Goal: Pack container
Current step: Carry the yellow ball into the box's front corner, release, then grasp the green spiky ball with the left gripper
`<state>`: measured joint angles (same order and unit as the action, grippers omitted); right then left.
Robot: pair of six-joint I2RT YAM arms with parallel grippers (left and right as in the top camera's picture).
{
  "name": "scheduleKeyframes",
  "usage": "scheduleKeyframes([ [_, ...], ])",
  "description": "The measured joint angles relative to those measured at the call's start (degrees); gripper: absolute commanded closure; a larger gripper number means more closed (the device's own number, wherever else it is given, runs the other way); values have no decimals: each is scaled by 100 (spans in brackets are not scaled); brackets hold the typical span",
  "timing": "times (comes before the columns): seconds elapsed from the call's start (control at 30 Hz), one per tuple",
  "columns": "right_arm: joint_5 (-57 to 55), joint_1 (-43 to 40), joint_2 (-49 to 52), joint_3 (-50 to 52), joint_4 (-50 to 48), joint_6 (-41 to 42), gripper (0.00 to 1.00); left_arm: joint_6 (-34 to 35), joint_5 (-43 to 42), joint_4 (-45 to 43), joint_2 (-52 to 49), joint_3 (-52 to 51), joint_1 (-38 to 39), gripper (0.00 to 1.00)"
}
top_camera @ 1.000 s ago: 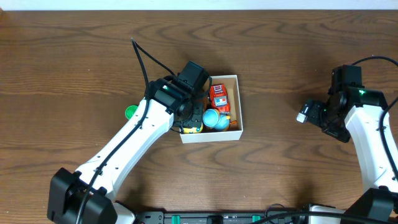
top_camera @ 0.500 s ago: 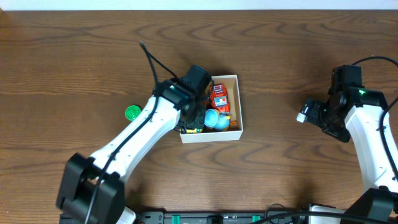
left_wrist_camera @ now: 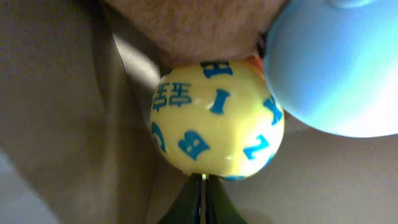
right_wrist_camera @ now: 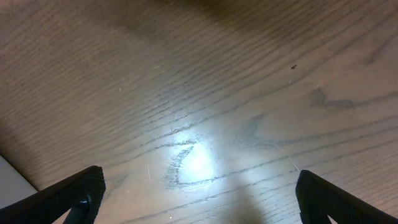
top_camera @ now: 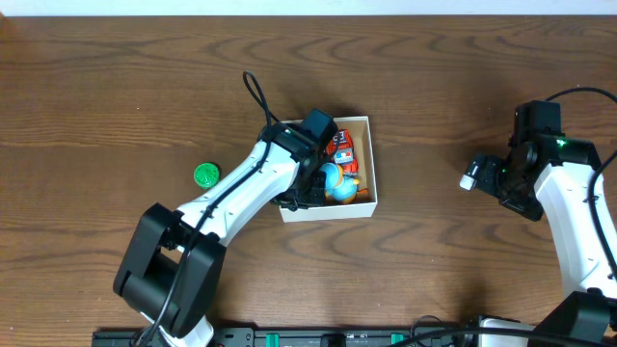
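The left arm has swung right and reached further into the container (top_camera: 333, 211), which sits at the centre of the overhead frame. The left gripper (left_wrist_camera: 202, 196) is pinched shut on nothing, right in front of a yellow letter ball (left_wrist_camera: 214, 127) beside a blue toy (left_wrist_camera: 336, 68), so that toy looks packed. A green disc (top_camera: 203, 174) still lies outside, at left. The right gripper (right_wrist_camera: 199, 196) hangs spread wide over bare table (right_wrist_camera: 186, 93).
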<state>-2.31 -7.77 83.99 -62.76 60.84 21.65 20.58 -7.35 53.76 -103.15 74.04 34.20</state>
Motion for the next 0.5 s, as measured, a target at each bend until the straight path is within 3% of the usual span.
scheduleKeyframes([
  [0.1,-2,0,0,0,0,-2,1,-46,35,59,245,127,24,94],
  [0.13,-2,0,0,0,0,-2,1,-68,94,114,391,216,33,83],
  [0.2,0,0,0,0,0,-2,1,-144,256,197,721,382,37,39],
  [0.23,-2,0,0,0,-2,-2,1,-142,358,219,922,468,37,12],
  [0.27,-2,0,0,0,0,-2,1,-155,505,225,1174,555,35,2],
  [0.5,-2,0,0,0,-2,-4,1,-83,1106,573,2435,702,-549,2],
])
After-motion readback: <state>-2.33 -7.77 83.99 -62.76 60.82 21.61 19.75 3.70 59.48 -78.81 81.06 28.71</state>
